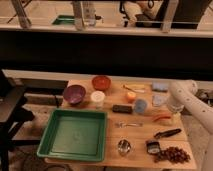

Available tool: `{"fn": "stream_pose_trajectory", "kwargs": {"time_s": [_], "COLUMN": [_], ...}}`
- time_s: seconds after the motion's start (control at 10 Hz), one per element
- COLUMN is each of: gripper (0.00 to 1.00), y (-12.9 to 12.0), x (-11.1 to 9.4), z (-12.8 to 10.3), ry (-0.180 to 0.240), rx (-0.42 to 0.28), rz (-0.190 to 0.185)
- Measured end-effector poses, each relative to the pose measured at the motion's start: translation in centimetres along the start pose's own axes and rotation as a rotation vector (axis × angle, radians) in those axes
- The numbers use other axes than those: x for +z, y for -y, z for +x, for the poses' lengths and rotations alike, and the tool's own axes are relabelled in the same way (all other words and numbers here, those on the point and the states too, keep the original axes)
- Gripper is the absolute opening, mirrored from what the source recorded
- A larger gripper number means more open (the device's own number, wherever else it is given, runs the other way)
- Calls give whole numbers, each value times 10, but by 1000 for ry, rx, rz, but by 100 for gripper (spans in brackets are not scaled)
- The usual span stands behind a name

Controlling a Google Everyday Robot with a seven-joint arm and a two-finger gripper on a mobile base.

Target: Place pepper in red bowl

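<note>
The white arm (192,102) bends in from the right edge, and its gripper (173,111) sits low over the table's right side, just above and right of the pepper (162,118). I cannot tell how the jaws stand, or whether anything is in them. The pepper is a slim, slightly curved red-orange sliver lying flat on the wood, close under the gripper, with a dark tool (167,133) just below it.

The red bowl (101,82) is round and plain, at the far edge toward the left, well apart from the pepper. Beside it sits a purple bowl (74,93), and a white cup (98,98) stands just in front. Between pepper and bowl lie an orange ball (131,96), a dark flat block (122,108) and a bluish round piece (140,105).

A deep green tray (75,135) fills the near left of the wooden table (137,150). A small metal cup (124,147) stands near the front edge.
</note>
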Motion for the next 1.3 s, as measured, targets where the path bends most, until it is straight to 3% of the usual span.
{"fn": "stream_pose_trajectory", "kwargs": {"time_s": [0.8,1.1,1.3], "gripper": [2,0,0], "y": [-3,-5,-9], "x": [-1,-11,-29], "z": [-1,-3,1], "ry": [12,21,27], "rx": [-5,-13,-10], "rz": [6,26,54]}}
